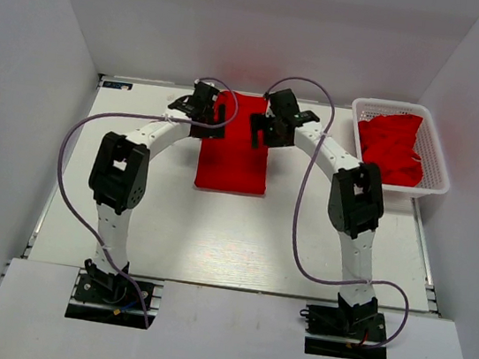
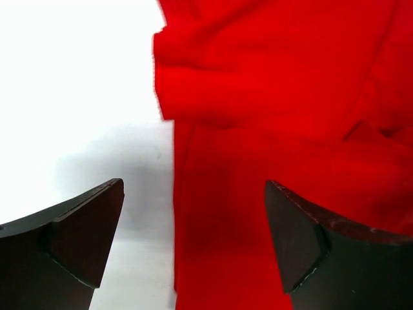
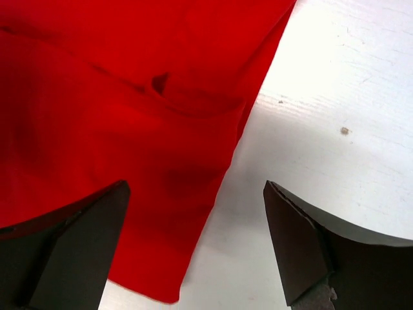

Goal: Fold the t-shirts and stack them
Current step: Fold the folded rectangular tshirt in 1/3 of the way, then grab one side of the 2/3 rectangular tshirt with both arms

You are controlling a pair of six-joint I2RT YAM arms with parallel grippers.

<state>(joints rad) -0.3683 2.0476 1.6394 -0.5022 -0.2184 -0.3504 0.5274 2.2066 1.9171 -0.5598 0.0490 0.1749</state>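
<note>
A red t-shirt [image 1: 234, 156] lies folded into a long narrow strip on the white table [image 1: 213, 238], running from the far edge toward the middle. My left gripper [image 1: 203, 107] is open over the strip's far left edge; the wrist view shows the cloth edge [image 2: 258, 129] between its fingers [image 2: 293, 236]. My right gripper [image 1: 265, 125] is open over the far right edge; its wrist view shows the shirt's corner [image 3: 129, 161] between its fingers [image 3: 297, 248]. More red t-shirts [image 1: 391, 147] lie crumpled in the basket.
A white plastic lattice basket [image 1: 437, 167] stands at the far right of the table. White walls close in the left, right and back sides. Both arms' cables loop over the table beside the folded strip.
</note>
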